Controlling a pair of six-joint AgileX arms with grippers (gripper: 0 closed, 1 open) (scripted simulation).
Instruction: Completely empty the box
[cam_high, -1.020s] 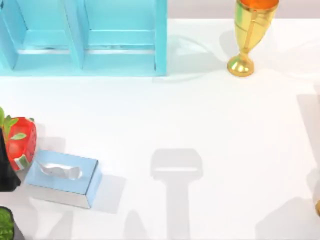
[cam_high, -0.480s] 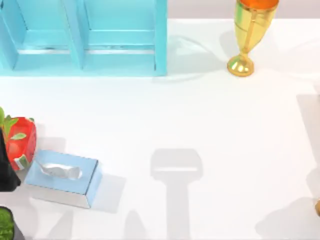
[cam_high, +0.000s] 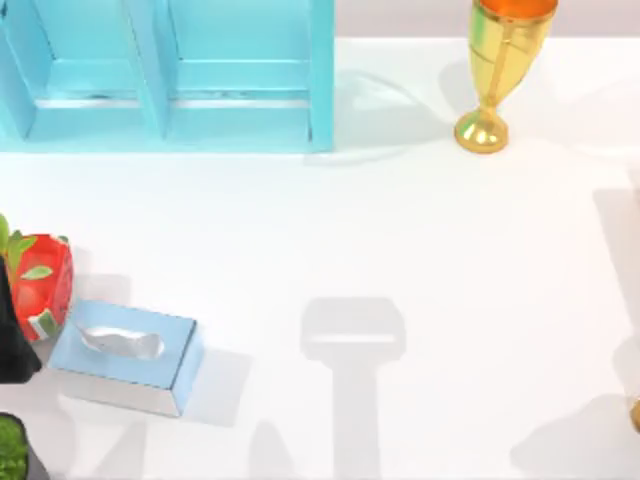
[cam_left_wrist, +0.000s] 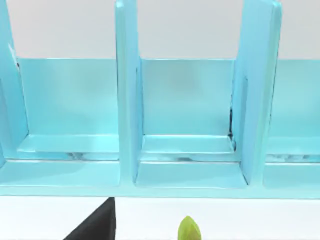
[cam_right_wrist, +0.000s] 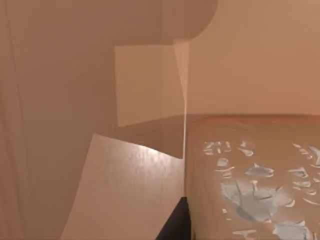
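Left tool is at the counter's left edge, tight against the strawberry. I can't tell if it's apart, together or clamped on the fruit. The strawberry sits on the counter just behind the tissue box, touching or nearly so. My guess is it's being set down there as an item out of the box, or being picked up; can't say which.

The left wrist cam looks into the blue shelf, and its compartments look bare. There's a green thing at the near left corner and a gold trophy far right, well apart from the rest.

Right tool: dark wedge low in the right wrist view, state can't tell. Tan walls and a scuffed floor sit close in front of it. I read that as the inside of the box, with the tool reaching in to clear it. No contents are visible there, so how much is left is unclear.
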